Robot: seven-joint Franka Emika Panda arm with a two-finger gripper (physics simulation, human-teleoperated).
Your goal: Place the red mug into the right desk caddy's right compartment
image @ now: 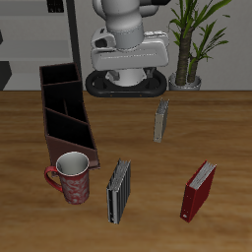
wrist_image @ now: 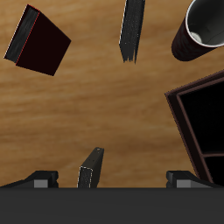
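Observation:
The red mug [image: 72, 178] stands upright near the table's front edge, just in front of the near end of the desk caddy [image: 65, 106]. The mug also shows in the wrist view [wrist_image: 203, 31], whitish inside up. The caddy is a long maroon box with slanted dividers. Its end cell closest to the mug [wrist_image: 206, 118] looks squarish and dark. My gripper [image: 130, 77] is open and empty, high above the table's back middle and far from the mug. Its fingertips [wrist_image: 39, 179] stand wide apart.
A thin grey book [image: 161, 120] stands below the gripper and also shows in the wrist view [wrist_image: 91, 168]. A striped book [image: 118, 190] and a red book [image: 198, 190] stand near the front edge. A potted plant [image: 187, 79] is at the back.

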